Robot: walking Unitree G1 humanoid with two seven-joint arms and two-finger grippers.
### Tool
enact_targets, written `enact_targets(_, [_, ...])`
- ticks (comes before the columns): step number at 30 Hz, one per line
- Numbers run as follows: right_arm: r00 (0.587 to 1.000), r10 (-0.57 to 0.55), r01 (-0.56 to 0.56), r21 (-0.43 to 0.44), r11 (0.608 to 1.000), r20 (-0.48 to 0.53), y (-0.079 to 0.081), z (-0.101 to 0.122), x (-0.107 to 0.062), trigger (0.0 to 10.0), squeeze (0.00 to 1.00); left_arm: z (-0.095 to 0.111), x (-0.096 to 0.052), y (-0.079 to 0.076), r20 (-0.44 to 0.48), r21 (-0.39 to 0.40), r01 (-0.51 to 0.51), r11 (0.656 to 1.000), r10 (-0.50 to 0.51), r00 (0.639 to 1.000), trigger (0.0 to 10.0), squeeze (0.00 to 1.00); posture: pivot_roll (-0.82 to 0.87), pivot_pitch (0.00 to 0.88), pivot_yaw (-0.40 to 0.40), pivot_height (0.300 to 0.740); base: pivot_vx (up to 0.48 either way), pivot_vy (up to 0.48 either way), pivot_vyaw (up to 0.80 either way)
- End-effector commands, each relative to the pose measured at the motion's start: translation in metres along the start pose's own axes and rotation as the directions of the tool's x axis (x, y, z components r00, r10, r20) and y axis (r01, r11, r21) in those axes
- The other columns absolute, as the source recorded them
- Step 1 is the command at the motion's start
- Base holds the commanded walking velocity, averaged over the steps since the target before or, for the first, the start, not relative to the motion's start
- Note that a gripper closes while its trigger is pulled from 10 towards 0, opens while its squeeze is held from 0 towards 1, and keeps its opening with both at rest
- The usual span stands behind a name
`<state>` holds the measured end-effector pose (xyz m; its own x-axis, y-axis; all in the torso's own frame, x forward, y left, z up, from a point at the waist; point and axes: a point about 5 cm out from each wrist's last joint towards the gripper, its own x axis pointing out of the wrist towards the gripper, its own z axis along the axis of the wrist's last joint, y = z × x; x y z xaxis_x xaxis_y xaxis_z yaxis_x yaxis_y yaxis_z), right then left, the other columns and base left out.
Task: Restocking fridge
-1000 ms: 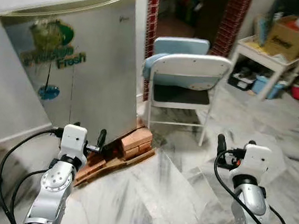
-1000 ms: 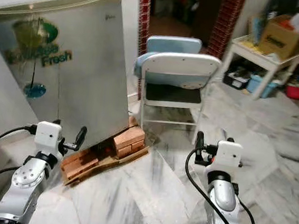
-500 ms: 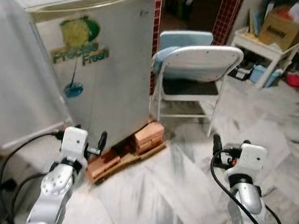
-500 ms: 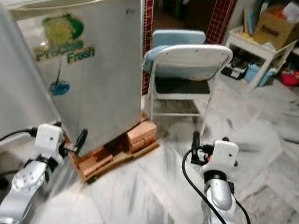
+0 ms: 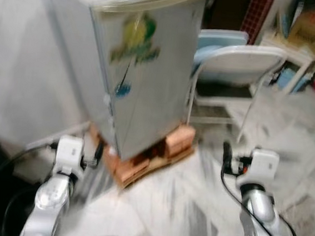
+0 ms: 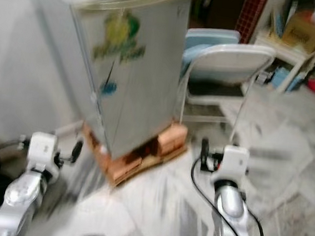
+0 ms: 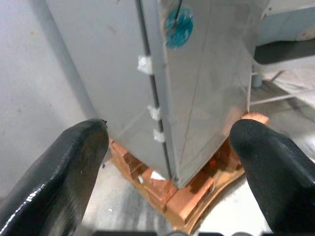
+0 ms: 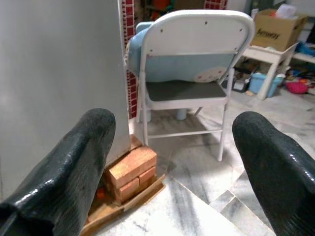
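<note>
1. Both arms are silver, each with a white box-shaped wrist housing.
2. The left gripper [image 7: 170,147] and right gripper [image 8: 170,142] have glossy black fingers (rounded tips).
3. Black cables loop beside each arm.

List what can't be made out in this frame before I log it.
- Fridge door sticker: motion blur in both eye views smears the lettering; the left wrist view cuts it off at the top edge.
- Fridge contents: hidden, the door is shut.
- Cardboard box print: readable only in the right wrist view, blurred in the eye views.
- Items under the white side table: small and blurred.
- Base under the bricks: partly hidden by the left gripper's fingers.
</note>
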<state>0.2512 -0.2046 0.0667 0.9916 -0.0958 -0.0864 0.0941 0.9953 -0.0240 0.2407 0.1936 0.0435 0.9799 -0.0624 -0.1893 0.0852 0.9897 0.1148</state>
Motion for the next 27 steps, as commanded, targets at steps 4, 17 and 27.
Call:
enact_targets(4, [1.0, 0.018, -0.018, 0.007, 1.0, 0.015, 0.0063, 0.0059, 0.0038, 10.0, 0.0, 0.0039, 0.0006, 0.0082, 0.014, 0.021, -0.02, 1.0, 0.019, 1.0, 10.0, 0.0, -0.03, 0.0, -0.008, 0.74, 0.0, 0.48, -0.2])
enact_targets(17, [1.0, 0.012, -0.012, 0.007, 1.0, 0.022, 0.0052, 0.0073, 0.0038, 10.0, 0.0, 0.008, 0.0028, 0.0008, 0.042, 0.022, 0.03, 0.999, -0.03, 0.999, 10.0, 0.0, -0.03, 0.0, 0.0, 0.74, 0.129, 0.425, -0.79])
enact_targets(27, [1.0, 0.007, -0.007, 0.003, 1.0, 0.024, 0.0039, 0.0084, 0.0064, 10.0, 0.0, 0.0063, 0.0019, -0.0003, 0.04, 0.027, 0.036, 0.999, -0.037, 0.999, 10.0, 0.0, -0.03, 0.0, -0.001, 0.74, 0.297, 0.374, -0.65])
